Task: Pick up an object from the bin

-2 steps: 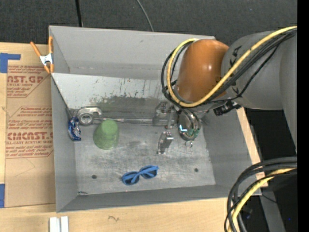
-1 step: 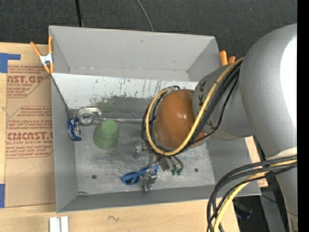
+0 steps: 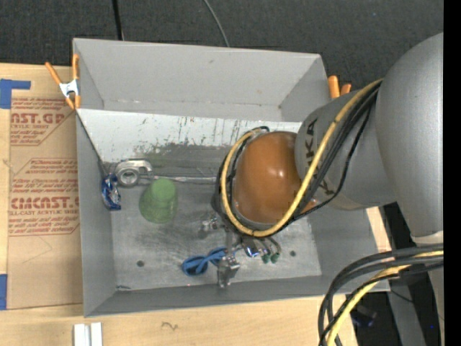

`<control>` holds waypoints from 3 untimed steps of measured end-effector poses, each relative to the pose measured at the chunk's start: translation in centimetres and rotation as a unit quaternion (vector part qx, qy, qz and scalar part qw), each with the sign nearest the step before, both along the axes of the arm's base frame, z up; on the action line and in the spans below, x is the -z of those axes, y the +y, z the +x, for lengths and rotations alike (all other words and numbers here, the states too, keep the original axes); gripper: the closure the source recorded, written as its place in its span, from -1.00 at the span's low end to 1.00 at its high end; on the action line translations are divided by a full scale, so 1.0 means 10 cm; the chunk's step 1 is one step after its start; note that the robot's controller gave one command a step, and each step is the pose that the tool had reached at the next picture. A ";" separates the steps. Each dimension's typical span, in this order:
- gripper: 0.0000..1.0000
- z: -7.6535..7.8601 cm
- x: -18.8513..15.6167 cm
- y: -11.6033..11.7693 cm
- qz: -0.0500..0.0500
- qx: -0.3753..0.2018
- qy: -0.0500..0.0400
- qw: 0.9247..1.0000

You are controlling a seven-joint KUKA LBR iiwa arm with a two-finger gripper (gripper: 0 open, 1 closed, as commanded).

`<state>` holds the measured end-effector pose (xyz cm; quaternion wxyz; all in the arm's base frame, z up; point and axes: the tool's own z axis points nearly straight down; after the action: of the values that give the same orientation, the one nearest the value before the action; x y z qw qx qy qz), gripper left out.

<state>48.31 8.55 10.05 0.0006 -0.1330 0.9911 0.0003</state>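
Approach stage; no lift is evident. The gripper (image 3: 229, 264) sits low over the floor of the bin (image 3: 202, 71) at about 6 o'clock. A small blue looped thing (image 3: 199, 264) lies just beside it at its 9 o'clock. Whether the gripper is open or closed, or holds anything, cannot be told. A green cup (image 3: 158, 200) stands apart at 10 o'clock, with a metal ring (image 3: 133, 173) beyond it. Grasp and lift appear to remain.

The cup (image 3: 158, 200) is pale green, the looped piece (image 3: 196, 264) blue, the bin (image 3: 194, 78) grey
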 end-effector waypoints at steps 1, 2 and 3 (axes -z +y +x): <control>-1.00 0.06 -0.12 0.06 0.000 -0.073 0.000 0.997; -1.00 0.05 0.26 0.07 0.001 -0.120 -0.011 0.993; -1.00 0.07 0.25 0.08 0.000 -0.119 -0.004 0.993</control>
<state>49.03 9.31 7.53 0.0050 -0.2503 0.9681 0.0000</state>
